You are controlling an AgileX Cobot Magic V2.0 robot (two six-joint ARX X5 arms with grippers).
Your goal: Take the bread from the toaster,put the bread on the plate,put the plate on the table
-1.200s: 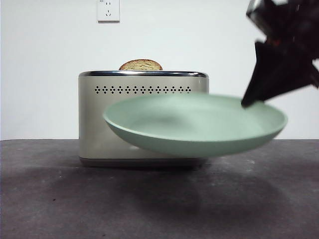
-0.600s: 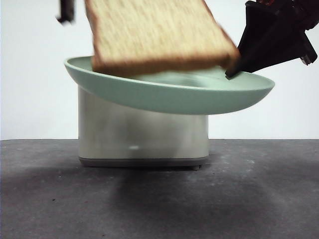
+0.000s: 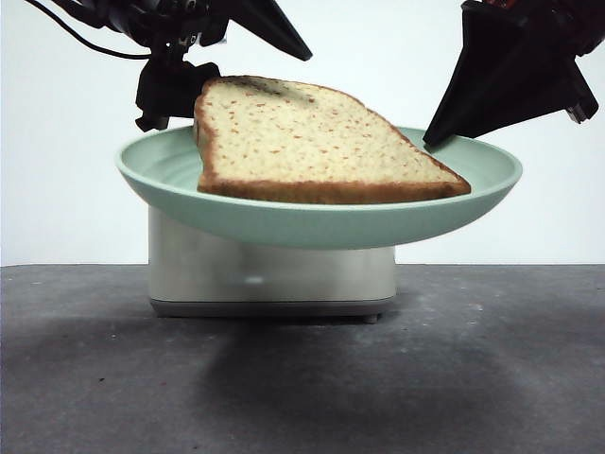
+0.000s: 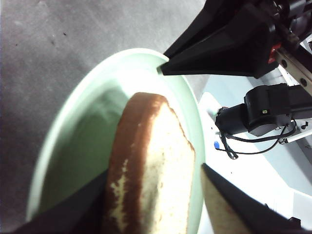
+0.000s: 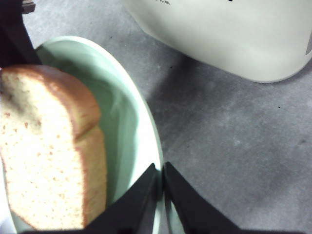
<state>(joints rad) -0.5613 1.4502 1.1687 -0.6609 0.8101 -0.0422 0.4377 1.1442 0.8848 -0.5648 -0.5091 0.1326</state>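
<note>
The bread (image 3: 312, 142) lies tilted up in the mint-green plate (image 3: 321, 222), its rounded end raised toward the left rim. My right gripper (image 3: 433, 140) is shut on the plate's right rim and holds the plate in the air in front of the cream toaster (image 3: 274, 274). The right wrist view shows its jaws (image 5: 160, 168) pinching the rim beside the bread (image 5: 48, 161). My left gripper (image 3: 227, 85) is open at the bread's rounded end. In the left wrist view its jaws (image 4: 154, 170) straddle the bread (image 4: 151, 165) over the plate (image 4: 92, 131).
The dark grey table (image 3: 302, 378) runs under the raised plate, with the plate's shadow on it. The toaster's top is hidden behind the plate. A white wall stands behind.
The bread has dropped from a tilted hold above the plate to lying in it. The left gripper has come down into view and its jaws stand apart. The plate has stayed almost still.
</note>
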